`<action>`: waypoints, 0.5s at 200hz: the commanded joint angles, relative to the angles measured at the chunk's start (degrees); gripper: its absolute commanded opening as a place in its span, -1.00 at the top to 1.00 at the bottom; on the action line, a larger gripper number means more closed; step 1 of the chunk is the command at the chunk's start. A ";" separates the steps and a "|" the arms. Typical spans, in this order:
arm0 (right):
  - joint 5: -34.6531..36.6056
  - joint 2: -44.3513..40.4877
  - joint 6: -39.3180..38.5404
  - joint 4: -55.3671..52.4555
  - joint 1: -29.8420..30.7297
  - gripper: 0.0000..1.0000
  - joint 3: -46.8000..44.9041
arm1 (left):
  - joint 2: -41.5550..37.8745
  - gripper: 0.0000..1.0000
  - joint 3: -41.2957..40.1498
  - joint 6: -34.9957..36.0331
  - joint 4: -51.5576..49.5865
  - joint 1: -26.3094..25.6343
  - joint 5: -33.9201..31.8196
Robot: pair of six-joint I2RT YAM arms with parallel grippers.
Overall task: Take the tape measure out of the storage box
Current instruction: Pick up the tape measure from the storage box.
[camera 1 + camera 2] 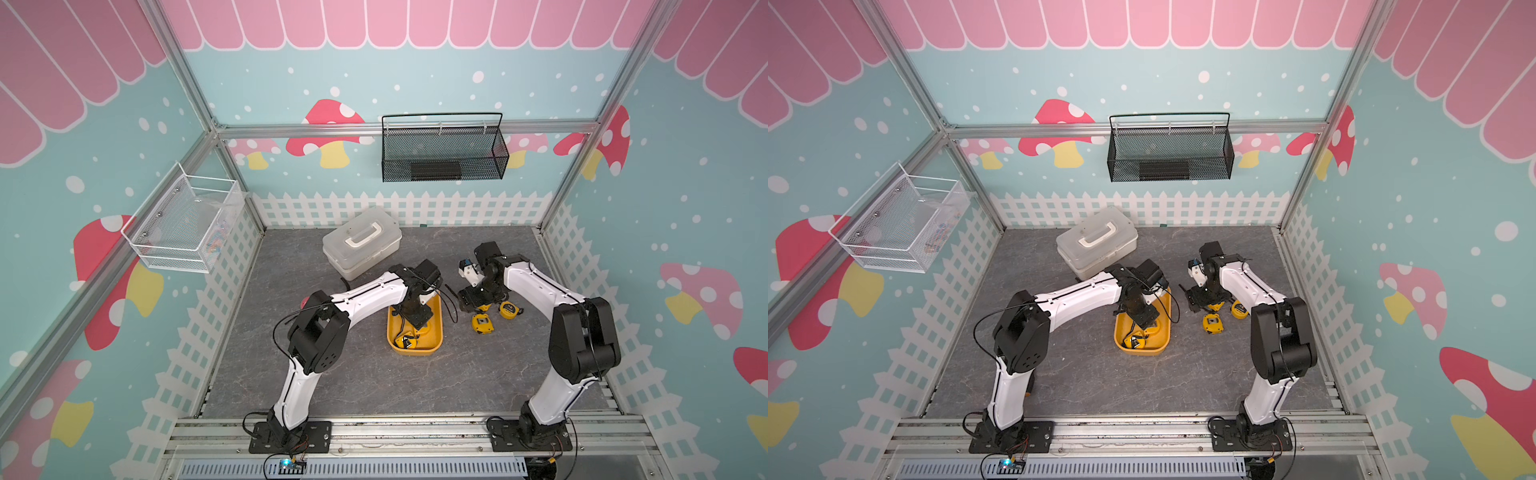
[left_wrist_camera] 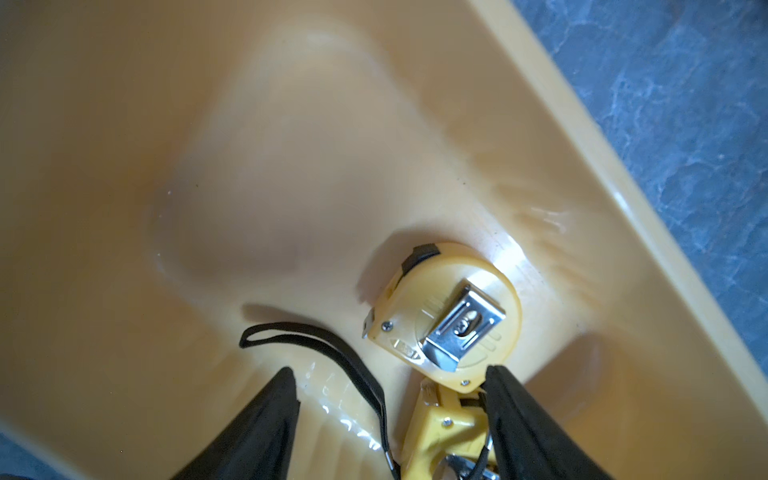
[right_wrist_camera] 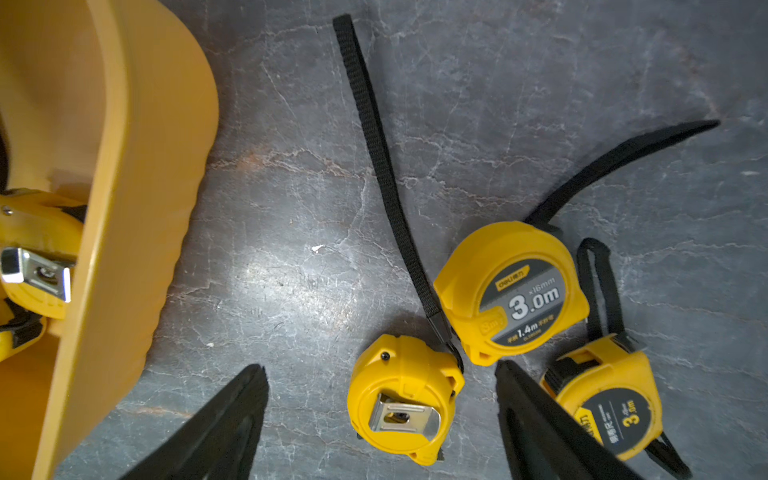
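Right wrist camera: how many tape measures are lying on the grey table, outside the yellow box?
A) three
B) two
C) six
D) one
A: three lie on the grey table, all outside the yellow storage box. They are a clip-up tape measure, a big 3.0m tape measure and a smaller 3.0m tape measure.

Five yellow tape measures show. Three lie on the tabletop (image 3: 291,187): clip-up tape (image 3: 399,399), middle tape (image 3: 511,291), outer tape (image 3: 606,399). Two sit in the single storage box (image 2: 602,216): clipped tape (image 2: 449,316), lower tape (image 2: 444,424). One white lidded case (image 1: 361,243). Two wire mesh baskets: black basket (image 1: 442,153), white basket (image 1: 183,224). Two end effectors: left end effector (image 2: 390,370), right end effector (image 3: 380,363).
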 commanded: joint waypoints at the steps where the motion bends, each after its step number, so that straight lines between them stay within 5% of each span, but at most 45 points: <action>1: 0.49 -0.73 0.44 -1.29 -0.25 -0.73 -0.96 | 0.11 -0.47 1.11 7.28 -0.05 -0.75 1.64; 100: 1.09 -1.25 0.52 -1.43 -0.31 -0.73 -1.75 | 4.91 -0.51 3.80 17.65 -0.04 -1.99 3.50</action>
